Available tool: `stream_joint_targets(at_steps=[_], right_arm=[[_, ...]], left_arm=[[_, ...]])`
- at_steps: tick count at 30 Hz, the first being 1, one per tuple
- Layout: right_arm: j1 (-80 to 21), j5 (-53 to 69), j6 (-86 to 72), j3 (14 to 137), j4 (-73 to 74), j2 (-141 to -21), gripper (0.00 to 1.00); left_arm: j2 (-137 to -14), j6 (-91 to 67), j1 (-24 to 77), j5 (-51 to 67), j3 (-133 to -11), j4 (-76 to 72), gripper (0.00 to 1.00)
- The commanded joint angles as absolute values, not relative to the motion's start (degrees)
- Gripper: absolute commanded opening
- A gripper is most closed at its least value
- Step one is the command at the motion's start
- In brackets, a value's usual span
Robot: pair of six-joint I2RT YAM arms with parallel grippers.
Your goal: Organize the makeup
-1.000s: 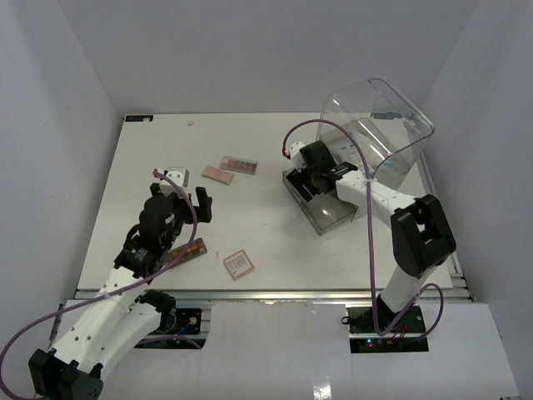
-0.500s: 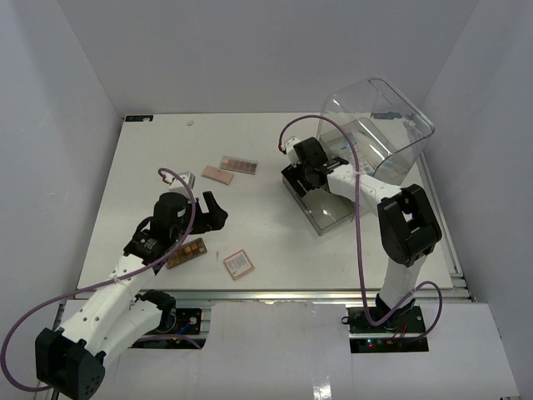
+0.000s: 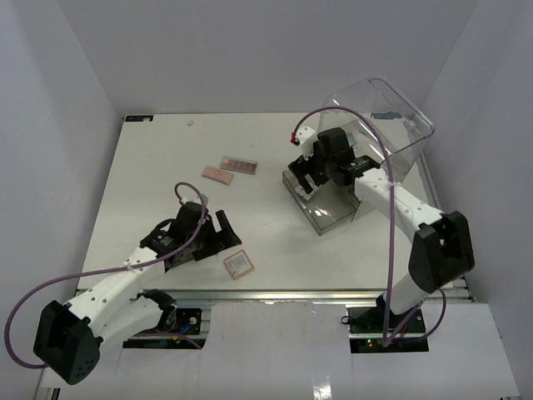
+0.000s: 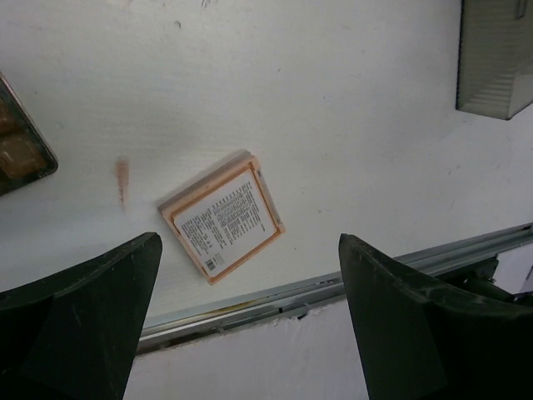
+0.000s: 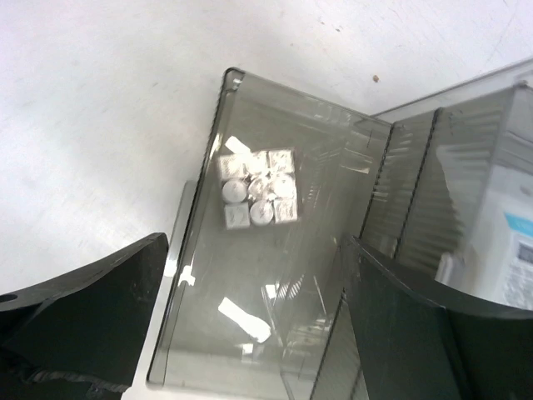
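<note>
A pinkish square compact (image 3: 239, 264) lies label-up near the table's front edge; in the left wrist view (image 4: 223, 217) it sits between and just beyond my fingertips. My left gripper (image 3: 220, 237) (image 4: 250, 250) is open and empty, just left of it. A brown pan palette (image 4: 18, 150) shows at that view's left edge. Two pink palettes (image 3: 217, 173) (image 3: 239, 164) lie mid-table. My right gripper (image 3: 310, 169) (image 5: 256, 246) is open and empty above the smoky tray (image 3: 326, 215) (image 5: 200, 350). A silvery grid palette (image 5: 256, 188) lies in the tray. A white-blue packet (image 5: 510, 242) shows behind the dividers.
A large clear domed-lid box (image 3: 383, 125) stands open at the back right, behind the tray. The table's metal front rail (image 4: 350, 279) runs close in front of the compact. White walls enclose the table on three sides.
My left arm has swung right and toward the front edge, from over the brown palette to beside the compact. My right gripper has pulled back and up from the tray.
</note>
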State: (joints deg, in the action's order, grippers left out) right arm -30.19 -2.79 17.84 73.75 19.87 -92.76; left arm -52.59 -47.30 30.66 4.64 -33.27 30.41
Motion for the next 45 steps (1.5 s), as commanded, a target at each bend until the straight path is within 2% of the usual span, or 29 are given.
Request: stream_joint_targets(at_steps=[1, 3, 7, 14, 29, 34, 35, 36, 38, 43, 45], right_arm=[[-25.9, 23.6, 26.7, 65.5, 21.2, -80.2, 0.9], [-24.2, 32.6, 29.3, 61.3, 21.1, -75.4, 0.9], [-21.2, 41.2, 29.5, 55.1, 20.1, -70.5, 0.9], [-16.1, 46.1, 29.1, 52.6, 20.0, -66.1, 0.9], [-14.6, 49.5, 28.9, 51.1, 21.2, -66.1, 0.9], [-13.9, 49.9, 28.8, 51.0, 21.2, -65.7, 0.9], [-13.8, 50.0, 28.8, 51.0, 21.2, -65.6, 0.9], [-13.3, 50.1, 28.8, 51.0, 21.2, -65.4, 0.9], [-12.9, 50.4, 28.8, 50.9, 21.2, -65.1, 0.9], [-11.2, 50.4, 28.8, 51.2, 21.2, -63.3, 0.9], [-10.2, 50.3, 29.2, 51.1, 21.1, -61.4, 0.9]], left_arm=[[-58.6, -58.8, 38.2, -4.3, -38.3, 40.9, 0.98], [-62.5, -63.0, 40.8, -7.6, -41.3, 45.1, 0.98], [-68.7, -68.5, 44.5, -8.7, -43.5, 47.5, 0.98], [-77.5, -73.5, 48.3, -10.1, -46.9, 47.7, 0.98], [-89.2, -76.9, 49.3, -11.0, -50.2, 44.6, 0.96], [-89.6, -75.9, 49.5, -12.4, -51.9, 44.6, 0.81], [-89.2, -75.7, 49.6, -12.6, -52.0, 44.5, 0.72], [-88.5, -75.2, 49.8, -12.8, -52.3, 44.1, 0.57], [-87.4, -74.8, 50.1, -12.9, -52.5, 43.6, 0.4], [-84.2, -70.7, 51.4, -13.5, -54.8, 41.0, 0.21], [-83.9, -66.7, 52.0, -13.4, -58.6, 38.6, 0.17]])
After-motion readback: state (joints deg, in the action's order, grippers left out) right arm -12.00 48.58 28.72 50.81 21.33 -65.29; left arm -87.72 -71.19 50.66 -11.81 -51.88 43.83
